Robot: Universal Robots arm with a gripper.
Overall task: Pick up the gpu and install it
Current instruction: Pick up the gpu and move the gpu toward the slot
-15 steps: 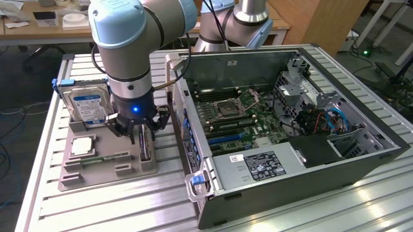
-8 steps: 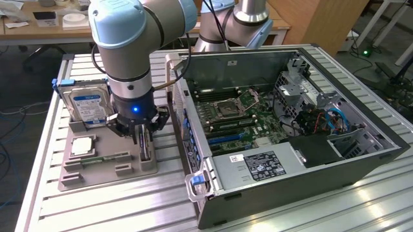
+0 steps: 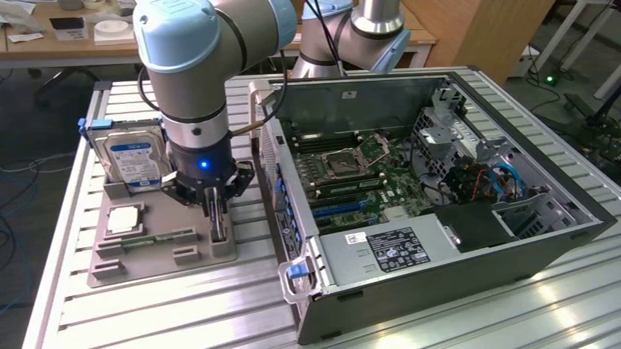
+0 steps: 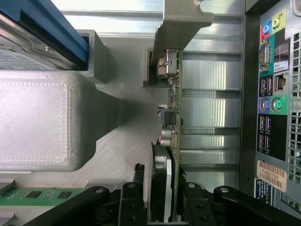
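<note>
On the ribbed metal counter (image 3: 194, 305), the gpu (image 4: 173, 117), partly cut off from view, is straddled by the parted gripper (image 4: 162, 181).

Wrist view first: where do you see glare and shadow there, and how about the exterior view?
Wrist view: the ribbed aluminium table glares in white bands beside the thin green-edged circuit card on edge; the pale grey plastic block throws a soft shadow. Exterior view: the table glares at lower right.
</note>
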